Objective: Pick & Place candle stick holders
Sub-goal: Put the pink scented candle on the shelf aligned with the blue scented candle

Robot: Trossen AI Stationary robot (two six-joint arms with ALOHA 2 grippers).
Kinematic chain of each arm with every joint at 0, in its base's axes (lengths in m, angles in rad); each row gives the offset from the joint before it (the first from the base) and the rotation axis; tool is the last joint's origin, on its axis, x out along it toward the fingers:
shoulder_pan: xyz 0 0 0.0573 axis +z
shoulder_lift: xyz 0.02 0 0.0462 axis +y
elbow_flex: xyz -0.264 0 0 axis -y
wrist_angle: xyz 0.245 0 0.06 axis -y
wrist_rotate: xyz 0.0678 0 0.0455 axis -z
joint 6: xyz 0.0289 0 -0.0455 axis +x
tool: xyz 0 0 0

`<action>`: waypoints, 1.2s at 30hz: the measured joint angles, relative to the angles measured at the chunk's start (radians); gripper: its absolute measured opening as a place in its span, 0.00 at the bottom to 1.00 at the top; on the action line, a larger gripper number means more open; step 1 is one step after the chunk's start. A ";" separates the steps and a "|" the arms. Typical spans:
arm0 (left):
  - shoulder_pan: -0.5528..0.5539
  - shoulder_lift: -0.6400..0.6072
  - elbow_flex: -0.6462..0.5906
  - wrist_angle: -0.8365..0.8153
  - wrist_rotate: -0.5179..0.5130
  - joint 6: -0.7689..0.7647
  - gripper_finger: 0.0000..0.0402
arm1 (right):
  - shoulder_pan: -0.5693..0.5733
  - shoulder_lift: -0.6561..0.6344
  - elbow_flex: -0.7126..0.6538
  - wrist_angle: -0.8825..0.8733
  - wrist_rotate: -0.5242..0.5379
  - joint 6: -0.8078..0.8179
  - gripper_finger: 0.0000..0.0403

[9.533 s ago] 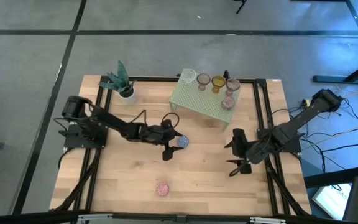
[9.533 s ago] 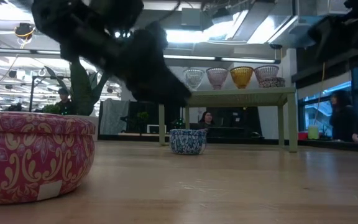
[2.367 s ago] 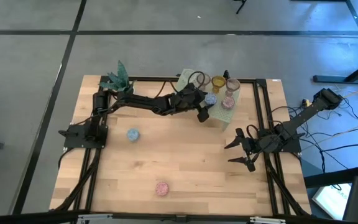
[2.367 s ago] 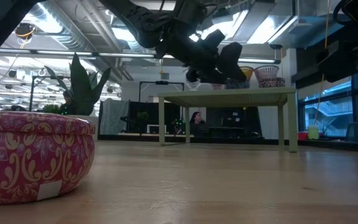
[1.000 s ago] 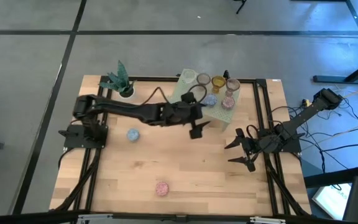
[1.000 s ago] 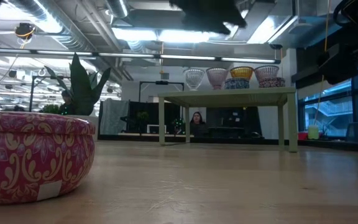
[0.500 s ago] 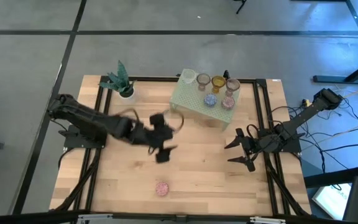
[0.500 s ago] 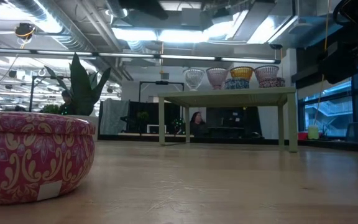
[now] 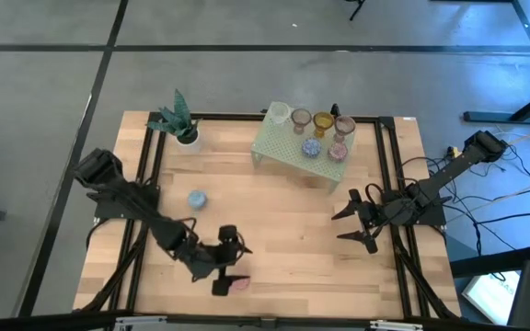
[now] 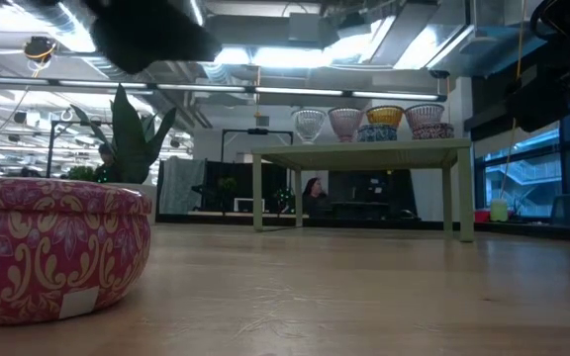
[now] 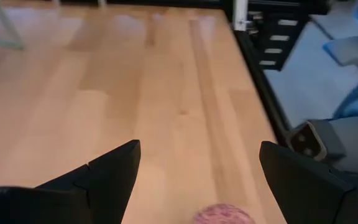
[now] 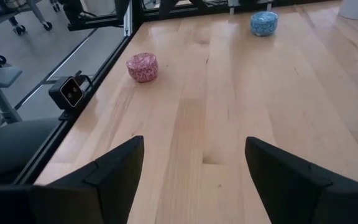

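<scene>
hovering left gripper (image 9: 227, 269), patterned pink cup (image 10: 55, 247)

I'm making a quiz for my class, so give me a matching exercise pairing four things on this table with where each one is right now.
Things:
1. pink holder
2. blue holder
3. amber holder
4. plant pot

Places:
A. on the green rack
B. far left corner of the table
C. bare wood, left of middle
D. near edge, beside the open left gripper

Pairs: 1-D, 2-C, 3-A, 4-B
</scene>
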 joint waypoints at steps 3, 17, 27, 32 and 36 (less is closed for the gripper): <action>-0.041 0.053 -0.020 0.066 -0.014 0.001 0.81 | 0.000 0.000 0.000 0.008 0.000 0.000 0.70; -0.146 0.270 -0.025 0.091 -0.172 0.043 0.81 | 0.000 0.000 0.000 0.157 0.000 -0.007 0.70; -0.149 0.271 -0.025 0.105 -0.186 -0.081 0.81 | 0.000 0.000 0.000 0.207 0.000 -0.136 0.70; -0.149 0.273 -0.026 0.160 -0.227 -0.024 0.81 | 0.000 0.000 0.000 0.208 0.000 -0.161 0.70; -0.148 0.273 -0.026 0.160 -0.220 -0.030 0.81 | 0.000 0.000 0.000 0.208 0.000 -0.161 0.70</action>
